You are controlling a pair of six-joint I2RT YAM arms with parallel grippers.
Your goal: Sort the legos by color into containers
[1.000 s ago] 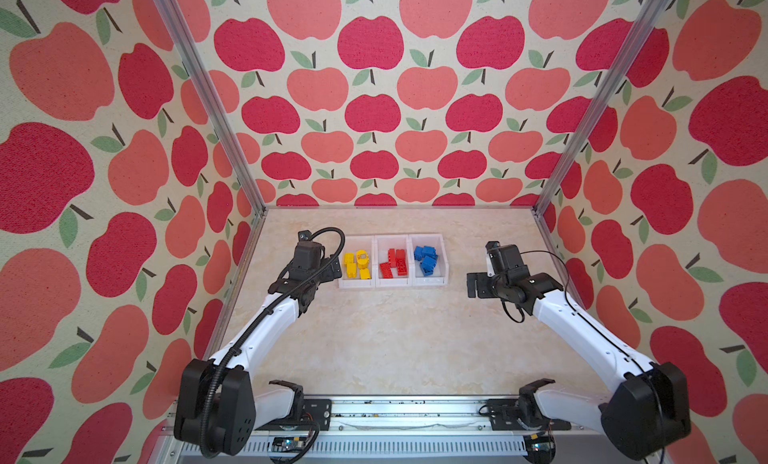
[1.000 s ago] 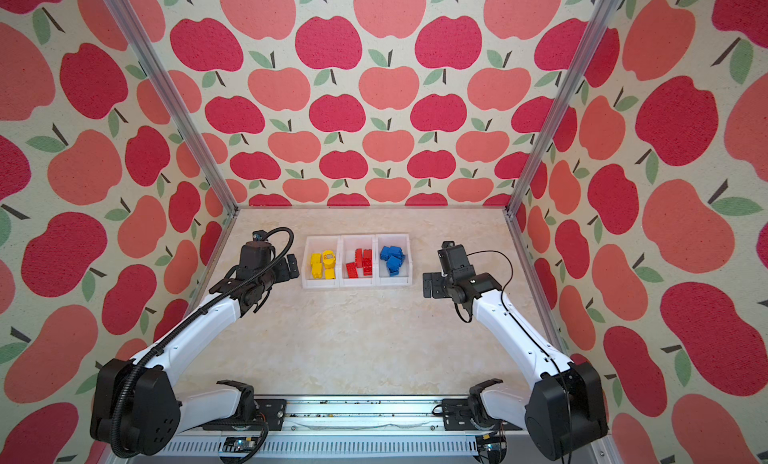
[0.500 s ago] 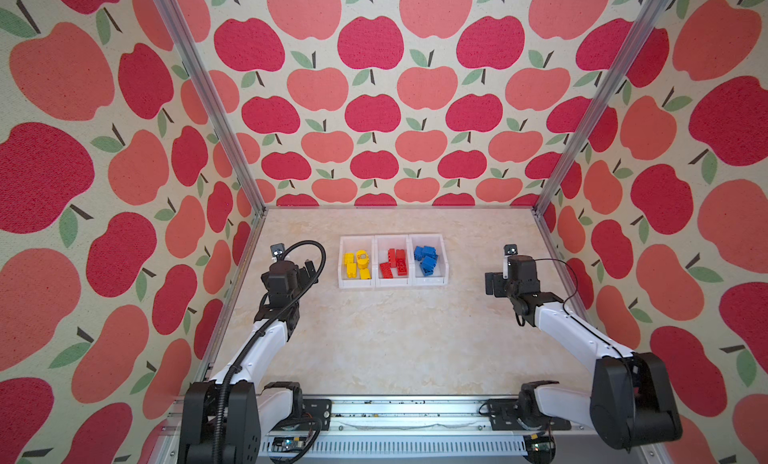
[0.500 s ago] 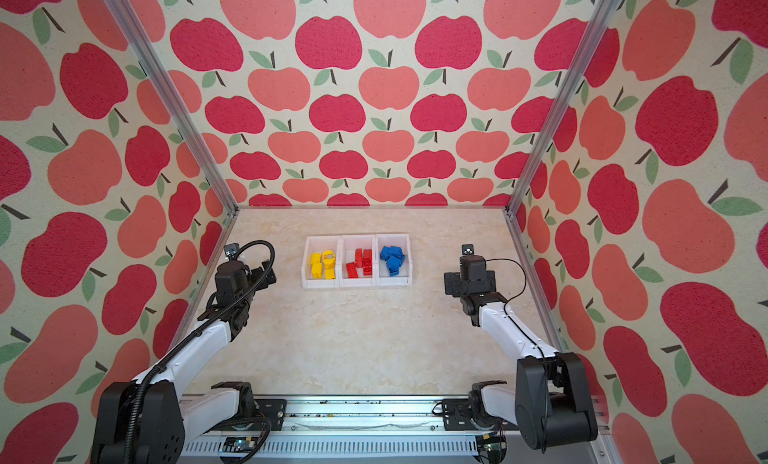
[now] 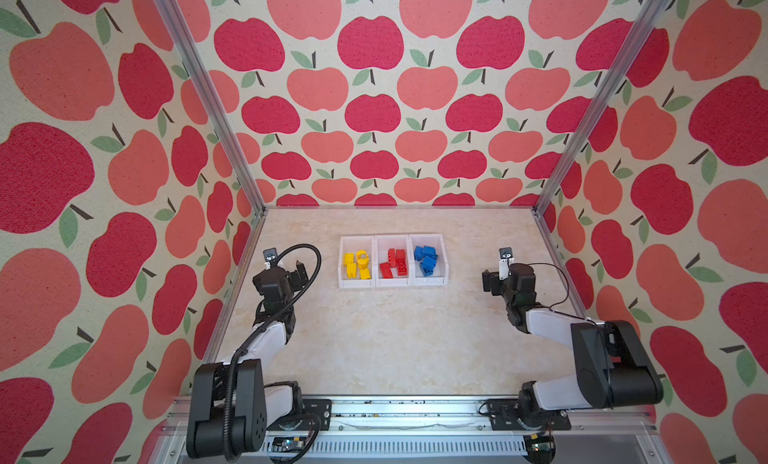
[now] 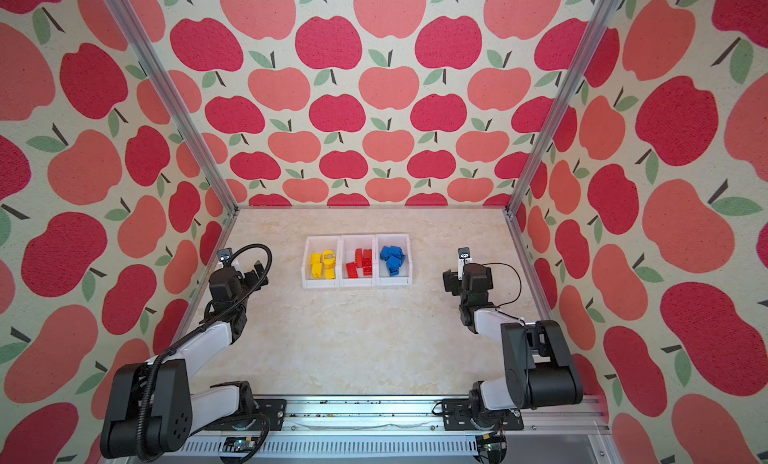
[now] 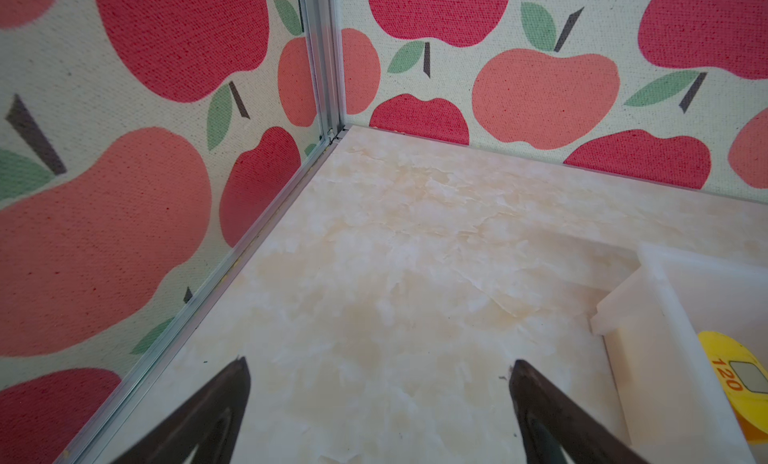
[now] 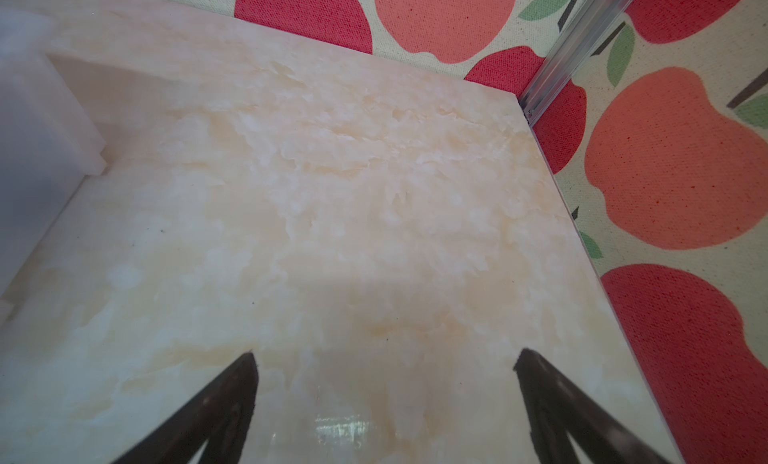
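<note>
**A:** So where do the legos sit?

**B:** Every one that shows lies in the containers [image 5: 391, 284], three white bins in a row toward the far edge of the worktop [image 5: 395, 350], about midway between its side edges. Yellow legos [image 5: 357, 264] are in the left bin, red legos [image 5: 394, 263] in the middle one and blue legos [image 5: 426, 258] in the right.

**A:** Can you count them?

**B:** Not surely. In both top views they are small, heaped and overlapping.

**A:** Do the wrist views help?

**B:** Little. The left wrist view catches one bin corner and a rounded yellow piece [image 7: 735, 374] marked 120, cut off at the frame edge. The right wrist view shows only a blurred white bin wall, with its inside hidden.

**A:** And the tools?

**B:** The left tool [image 7: 380, 362] hangs near the worktop's left edge, spread wide and holding nothing. The right tool [image 8: 385, 354], near the right edge, is equally wide and empty. Both are well apart from the bins. In both top views their dark fingers merge with the dark wrists and are hard to separate.
</note>
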